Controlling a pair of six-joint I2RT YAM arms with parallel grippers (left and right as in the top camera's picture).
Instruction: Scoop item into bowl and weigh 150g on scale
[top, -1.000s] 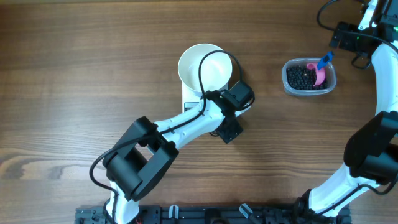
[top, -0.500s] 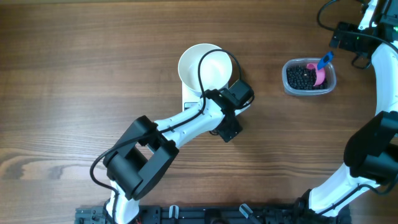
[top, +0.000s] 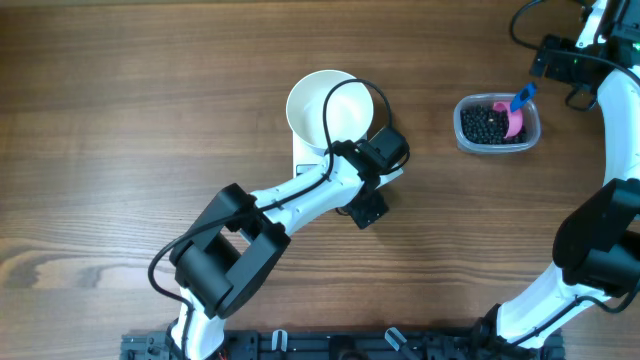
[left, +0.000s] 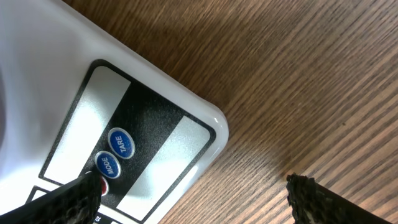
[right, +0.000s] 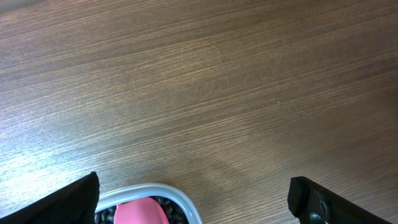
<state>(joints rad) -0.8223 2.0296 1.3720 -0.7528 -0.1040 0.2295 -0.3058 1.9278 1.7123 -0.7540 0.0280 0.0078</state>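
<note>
Overhead, the bowl (top: 330, 105) sits on the scale (top: 303, 163) near the middle of the table (top: 120, 100), and looks white and bare inside. The left arm reaches across from the lower left, with the left gripper (top: 375, 182) over the scale's near-right end. Well apart to the right stands a clear tub (top: 497, 142) holding the beans (top: 482, 125), a pink scoop (top: 513, 118) lying in them with its blue handle up against the far rim. The right gripper (top: 558, 62) hangs just beyond the tub, above bare wood.

In the left wrist view, the fingers (left: 74, 196) stand spread as wide as the frame allows, with nothing between them except the corner of the scale below. Two blue buttons marked TARE (left: 123, 142) and MODE (left: 107, 165) show on its dark panel (a red spot beside the left finger is too hidden to read).

From the right wrist, that gripper's fingers (right: 320, 199) are likewise spread fully apart and grip nothing. The tub's rim, the pink scoop and a few beans peek in at the bottom edge; the rest is wood grain.
</note>
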